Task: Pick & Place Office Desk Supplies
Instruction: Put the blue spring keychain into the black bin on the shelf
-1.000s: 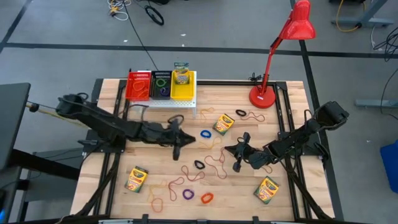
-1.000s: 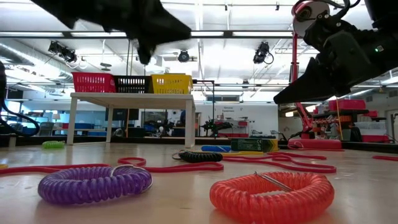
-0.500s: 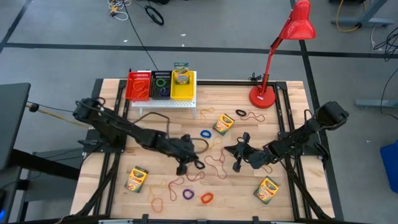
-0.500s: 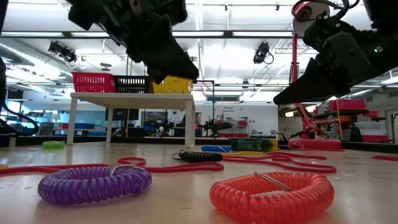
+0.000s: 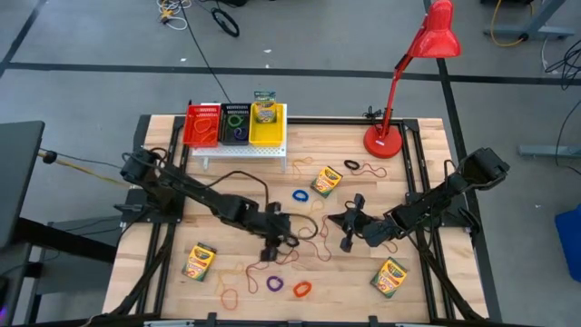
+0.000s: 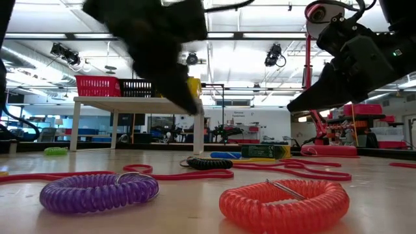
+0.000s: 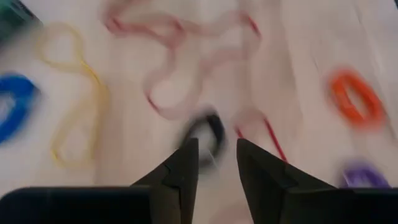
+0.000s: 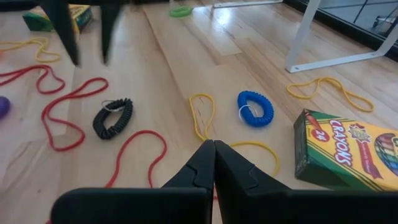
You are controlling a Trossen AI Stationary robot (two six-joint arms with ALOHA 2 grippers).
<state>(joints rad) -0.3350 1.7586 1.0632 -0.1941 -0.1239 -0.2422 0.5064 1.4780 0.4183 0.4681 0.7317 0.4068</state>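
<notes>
My left gripper (image 7: 214, 149) hangs open over the middle of the table (image 5: 276, 245), tilted down, just above a black elastic loop (image 7: 208, 130) that lies flat on the wood. Its fingers (image 8: 87, 37) stand apart and above the loop (image 8: 113, 118) without touching it. My right gripper (image 8: 213, 152) waits shut and empty right of centre (image 5: 348, 229). Red rubber bands (image 7: 186, 62), a yellow rubber band (image 7: 74, 106), a blue loop (image 8: 255, 107), an orange loop (image 6: 283, 205) and a purple loop (image 6: 97, 192) lie scattered about. A crayon box (image 8: 348, 149) lies near my right gripper.
Red, black and yellow baskets sit on a white perforated stand (image 5: 238, 145) at the far left, with a crayon box (image 5: 264, 109) in the yellow one. A red desk lamp (image 5: 386, 141) stands at the far right. More crayon boxes (image 5: 198, 262) (image 5: 390, 277) lie near the front.
My left gripper has swung from the stand side toward the table's near edge and a little right. It has sunk and tipped its fingers downward over the black loop. The supplies on the table lie as before.
</notes>
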